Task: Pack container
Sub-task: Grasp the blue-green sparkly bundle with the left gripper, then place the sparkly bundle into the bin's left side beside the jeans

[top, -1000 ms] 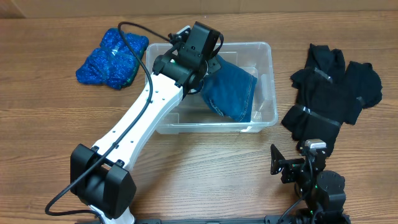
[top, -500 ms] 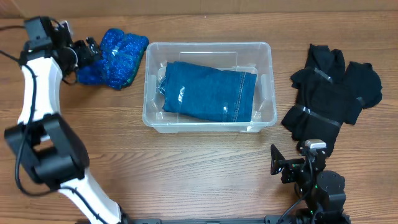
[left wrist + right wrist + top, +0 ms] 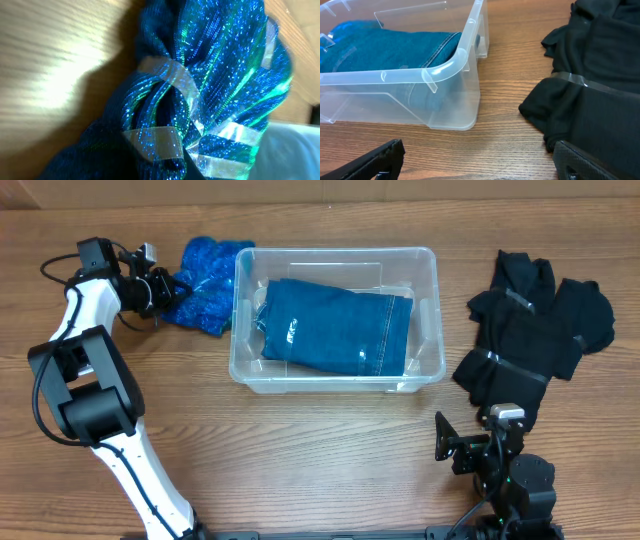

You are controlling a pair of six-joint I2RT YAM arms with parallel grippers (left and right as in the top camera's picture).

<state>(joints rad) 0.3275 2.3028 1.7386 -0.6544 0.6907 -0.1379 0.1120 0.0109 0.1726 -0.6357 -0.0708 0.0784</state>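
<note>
The container (image 3: 335, 253), a clear plastic bin, stands mid-table with folded blue jeans (image 3: 335, 330) lying in it. Against its left wall rests a glittery blue cloth bundle (image 3: 205, 275) bound with clear tape. My left gripper (image 3: 168, 292) is shut on that bundle's left edge. In the left wrist view the bundle (image 3: 200, 90) fills the frame and hides the fingers. My right gripper (image 3: 470, 442) rests open near the front edge, nothing between its fingers (image 3: 377, 160). The right wrist view shows the container's corner (image 3: 452, 62) and the jeans (image 3: 385, 45).
A pile of taped black clothes (image 3: 535, 330) lies to the right of the bin, close ahead of my right gripper and to its right (image 3: 600, 85). Bare wooden table runs along the front of the bin.
My left arm left the bin, dropping the jeans flat inside, swung out to the far left and closed on the blue bundle, which has shifted right against the bin. The right arm stayed still.
</note>
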